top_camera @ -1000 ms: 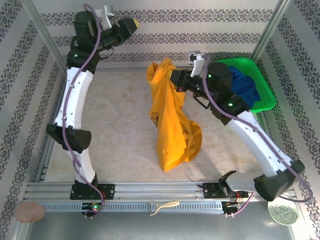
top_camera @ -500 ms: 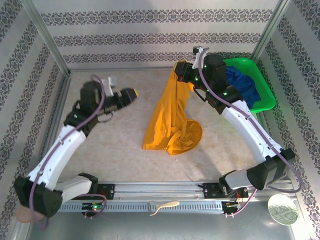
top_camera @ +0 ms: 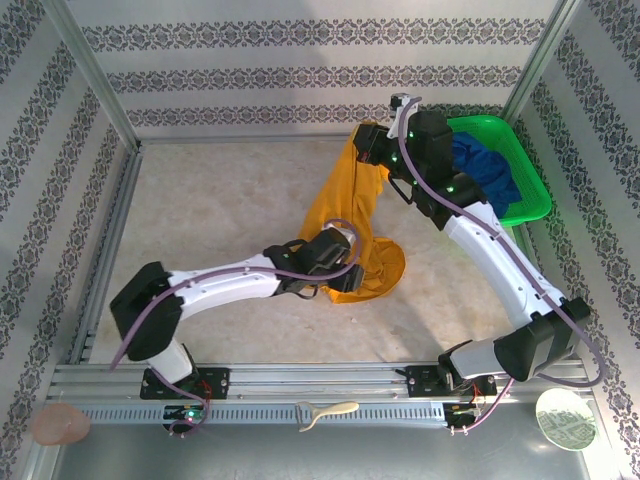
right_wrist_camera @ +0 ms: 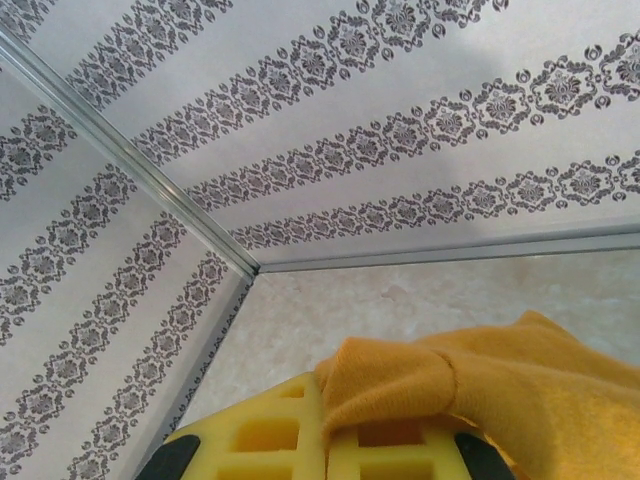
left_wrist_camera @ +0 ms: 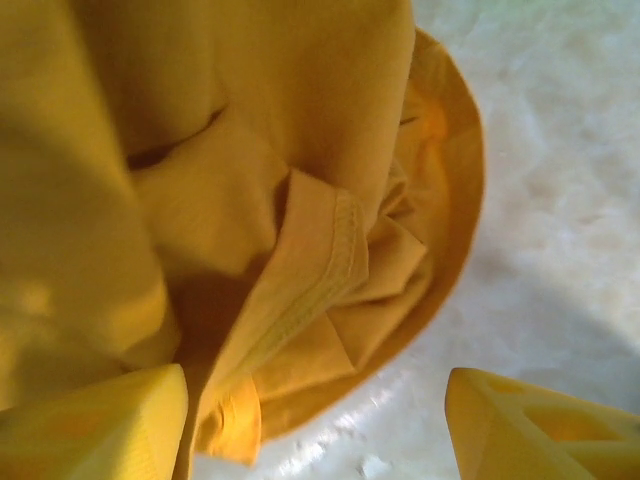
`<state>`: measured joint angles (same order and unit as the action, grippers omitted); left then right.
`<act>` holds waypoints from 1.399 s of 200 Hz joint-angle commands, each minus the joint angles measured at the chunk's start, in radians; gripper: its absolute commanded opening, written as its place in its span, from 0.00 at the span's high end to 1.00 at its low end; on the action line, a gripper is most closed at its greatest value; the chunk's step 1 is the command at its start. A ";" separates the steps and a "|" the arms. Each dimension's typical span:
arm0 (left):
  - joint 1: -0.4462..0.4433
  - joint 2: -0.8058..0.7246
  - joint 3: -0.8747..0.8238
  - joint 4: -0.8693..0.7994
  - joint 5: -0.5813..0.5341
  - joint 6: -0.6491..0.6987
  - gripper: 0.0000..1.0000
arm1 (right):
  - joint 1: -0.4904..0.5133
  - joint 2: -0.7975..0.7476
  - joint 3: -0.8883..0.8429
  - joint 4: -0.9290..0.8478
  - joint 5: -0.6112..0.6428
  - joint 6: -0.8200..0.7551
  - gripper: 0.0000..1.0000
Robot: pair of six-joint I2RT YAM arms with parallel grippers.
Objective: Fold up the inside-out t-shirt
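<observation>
From above, the left gripper (top_camera: pixel 345 278) has swung down onto the t-shirt's (top_camera: pixel 345 205) bunched lower end on the table (top_camera: pixel 220 200); the right gripper (top_camera: pixel 366 148) holds the other end aloft; no fold is made yet. Left wrist: jaws apart, straddling a hem, nothing pinched; right wrist: jaws clamped on orange cloth.

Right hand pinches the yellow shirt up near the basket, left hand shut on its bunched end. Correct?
No: left wrist view shows the left hand open, fingers apart at the bunched end of the shirt. The right hand does pinch the shirt near the basket.
</observation>
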<state>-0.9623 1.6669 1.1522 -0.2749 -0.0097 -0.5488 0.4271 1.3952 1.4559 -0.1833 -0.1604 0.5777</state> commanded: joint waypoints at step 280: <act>1.042 -0.140 0.324 -0.183 0.530 0.070 0.63 | -0.281 -0.404 -0.589 0.141 -0.297 0.261 1.00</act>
<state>0.0551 1.4754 1.3766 -0.4053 0.4622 -0.4744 0.1490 1.0046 0.8127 -0.1143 -0.4377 0.8154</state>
